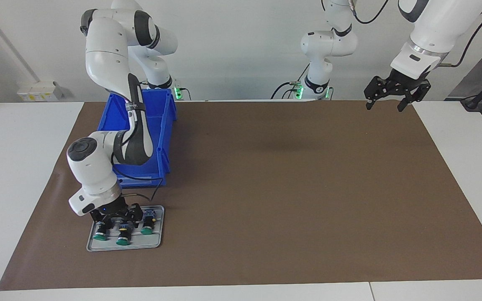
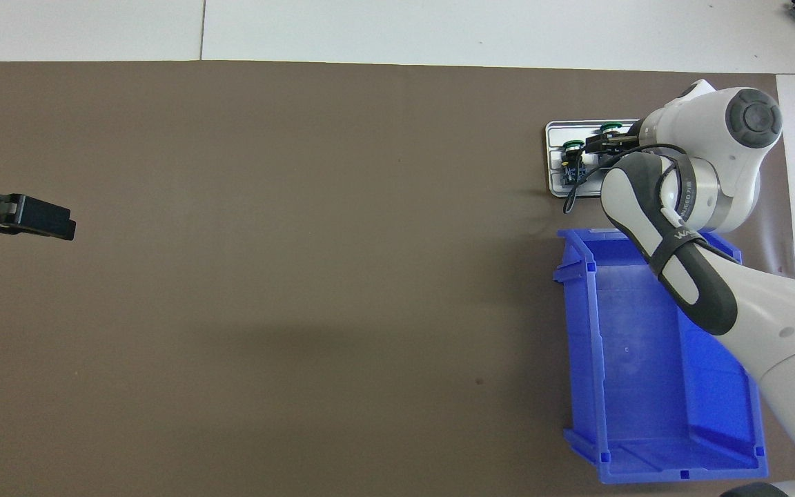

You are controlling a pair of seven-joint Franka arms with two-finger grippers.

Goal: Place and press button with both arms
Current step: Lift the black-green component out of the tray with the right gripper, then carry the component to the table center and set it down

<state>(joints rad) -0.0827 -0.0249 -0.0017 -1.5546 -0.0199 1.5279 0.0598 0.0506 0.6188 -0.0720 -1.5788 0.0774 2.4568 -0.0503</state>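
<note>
Gripping stage, early: right gripper [image 1: 120, 218] is down on the grey tray [image 1: 157, 240] at the mat's [image 1: 266, 188] corner, fingers straddling the middle button [image 1: 123, 237], closure unclear. Left gripper [image 1: 396, 98] waits raised, fingers released. Placing and pressing remain. Blue bin [image 1: 163, 125] is empty.

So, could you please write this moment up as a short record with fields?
setting: brown mat on a white table
tray: grey tray at the right arm's end, holding three green-capped buttons
bin: blue bin, beside the tray and nearer to the robots
right gripper: right gripper low over the tray, fingers around the middle button
left gripper: left gripper raised, open, waiting at the left arm's end
</note>
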